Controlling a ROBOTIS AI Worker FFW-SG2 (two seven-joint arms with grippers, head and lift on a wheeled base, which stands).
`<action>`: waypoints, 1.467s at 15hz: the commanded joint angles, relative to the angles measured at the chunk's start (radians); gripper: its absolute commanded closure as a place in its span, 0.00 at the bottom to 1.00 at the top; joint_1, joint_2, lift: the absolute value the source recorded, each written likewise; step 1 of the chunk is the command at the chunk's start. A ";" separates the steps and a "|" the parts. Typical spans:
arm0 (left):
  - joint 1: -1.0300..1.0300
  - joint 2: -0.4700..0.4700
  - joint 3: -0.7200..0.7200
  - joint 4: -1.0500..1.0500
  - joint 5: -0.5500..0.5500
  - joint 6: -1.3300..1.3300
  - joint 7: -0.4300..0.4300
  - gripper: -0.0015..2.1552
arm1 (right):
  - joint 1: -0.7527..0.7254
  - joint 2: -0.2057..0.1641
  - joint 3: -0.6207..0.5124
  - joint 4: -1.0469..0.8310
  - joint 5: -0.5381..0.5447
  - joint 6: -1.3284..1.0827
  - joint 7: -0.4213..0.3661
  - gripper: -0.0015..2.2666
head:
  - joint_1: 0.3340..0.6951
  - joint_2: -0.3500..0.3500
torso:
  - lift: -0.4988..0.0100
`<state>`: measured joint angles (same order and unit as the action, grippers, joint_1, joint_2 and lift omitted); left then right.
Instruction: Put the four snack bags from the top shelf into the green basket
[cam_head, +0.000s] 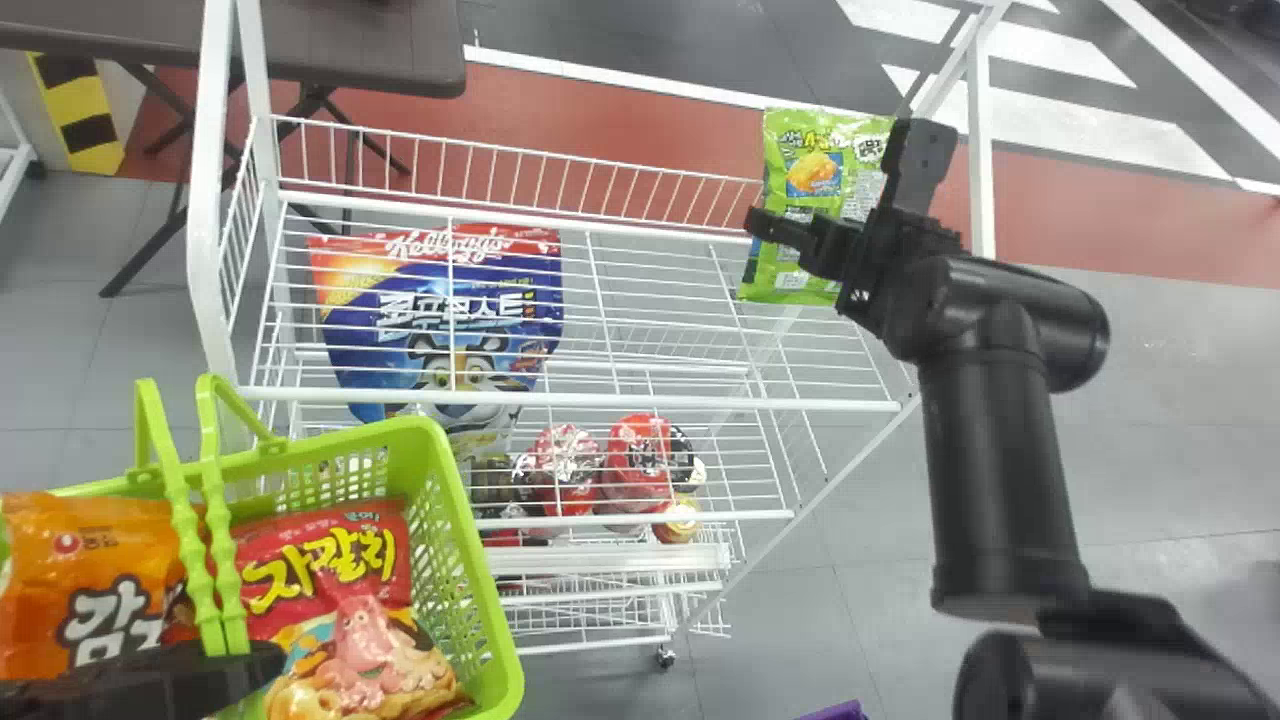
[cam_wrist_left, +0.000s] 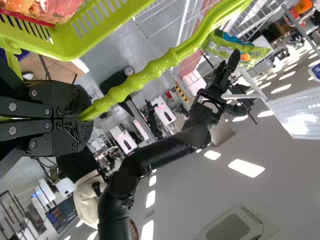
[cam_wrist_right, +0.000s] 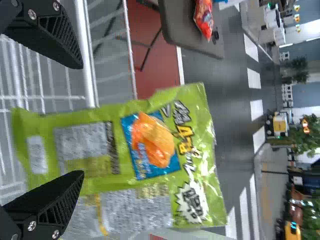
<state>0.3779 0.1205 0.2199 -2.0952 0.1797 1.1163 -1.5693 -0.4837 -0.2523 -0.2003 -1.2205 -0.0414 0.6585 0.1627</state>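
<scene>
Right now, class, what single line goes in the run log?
right gripper: open at green bag | green bag: upright at top shelf | left gripper: shut on basket handle | basket: orange bag, red bag

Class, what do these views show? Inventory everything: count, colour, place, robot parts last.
Wire rack: one, white, before the robot
Snack bag: one, green, top shelf's right end
Basket: one, green, head view's lower left
Basket handles: two, green, above basket
Orange bag: one, orange, in basket
Octopus-picture bag: one, red, in basket
Large bag: one, blue-red, beneath top shelf
Packages: several, mostly red, lower down
Table: one, dark, beyond rack
Small bag: one, red, on table
Left claw: one, black, on handles
Right claw: one, black, open at snack bag
</scene>
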 joint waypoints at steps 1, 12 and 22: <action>-0.002 -0.001 0.002 0.012 0.000 -0.003 -0.011 1.00 | -0.104 0.018 0.016 0.199 0.120 -0.116 -0.015 0.02 | 1.00 0.00 | 0.97; -0.011 -0.001 0.004 0.029 -0.002 -0.003 -0.011 1.00 | -0.070 0.058 -0.013 0.107 0.169 -0.015 -0.083 1.00 | 1.00 0.00 | 0.97; -0.011 -0.001 0.032 0.020 0.006 -0.003 -0.011 1.00 | 0.390 0.067 -0.033 -0.950 -0.437 0.780 -0.081 1.00 | 1.00 0.06 | 0.97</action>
<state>0.3679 0.1197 0.2500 -2.0723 0.1856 1.1130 -1.5692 -0.1503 -0.1919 -0.2438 -2.0388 -0.3617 1.3004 0.0825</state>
